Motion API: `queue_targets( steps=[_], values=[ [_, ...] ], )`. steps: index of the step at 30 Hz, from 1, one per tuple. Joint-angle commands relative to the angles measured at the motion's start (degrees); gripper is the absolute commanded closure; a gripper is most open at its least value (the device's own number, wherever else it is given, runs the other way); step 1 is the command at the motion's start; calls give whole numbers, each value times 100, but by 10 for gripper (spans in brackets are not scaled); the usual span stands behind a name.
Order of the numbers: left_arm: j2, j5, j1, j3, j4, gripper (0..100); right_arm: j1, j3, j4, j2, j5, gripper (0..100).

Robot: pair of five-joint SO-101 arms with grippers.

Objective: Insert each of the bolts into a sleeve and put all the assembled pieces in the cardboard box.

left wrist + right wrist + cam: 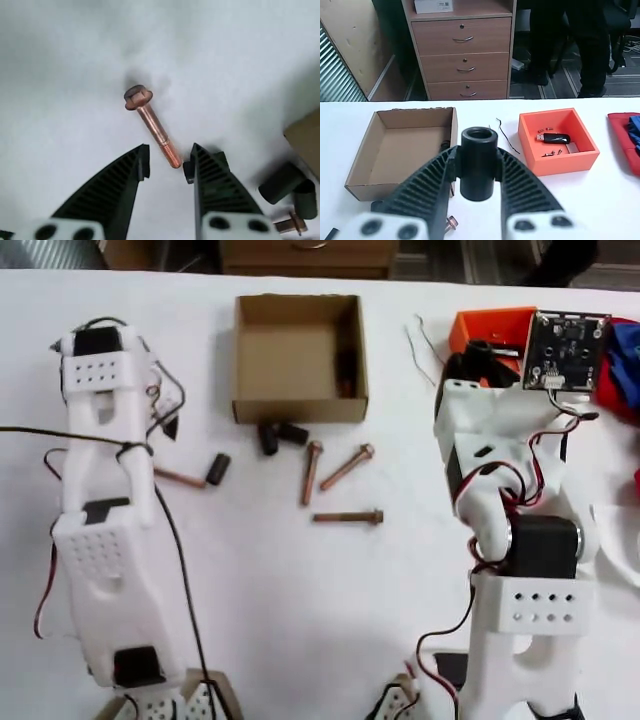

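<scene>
Black sleeve (479,145) stands upright, pinched in the right gripper (477,165). The left gripper (167,161) is spread around the threaded end of a bolt (149,120) lying on the table (60,75) — gripped so near its tip, it may swing or roll away. Farther off I count three bolts (347,517) on the table and two loose sleeves (280,435) just before the one cardboard box (300,408).
</scene>
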State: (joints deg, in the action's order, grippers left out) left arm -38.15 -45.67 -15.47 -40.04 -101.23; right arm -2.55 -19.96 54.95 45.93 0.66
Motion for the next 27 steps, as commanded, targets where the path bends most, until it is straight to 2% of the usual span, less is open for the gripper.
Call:
queue_targets(
  steps=[1, 4, 12, 22, 27],
  values=[
    [369, -905, 62, 4, -44, 842, -40, 70, -127, 163, 26, 975],
    [369, -1495, 0, 13, -79, 842, -40, 70, -127, 163, 26, 975],
    [378, -1934, -9, 1279, -62, 842, -40, 70, -127, 163, 26, 975],
    [369, -1925, -18, 927, 35, 842, -48, 70, -127, 163, 26, 975],
    [360, -1934, -246, 980, 378, 842, -48, 70, -127, 171, 26, 975]
  ],
)
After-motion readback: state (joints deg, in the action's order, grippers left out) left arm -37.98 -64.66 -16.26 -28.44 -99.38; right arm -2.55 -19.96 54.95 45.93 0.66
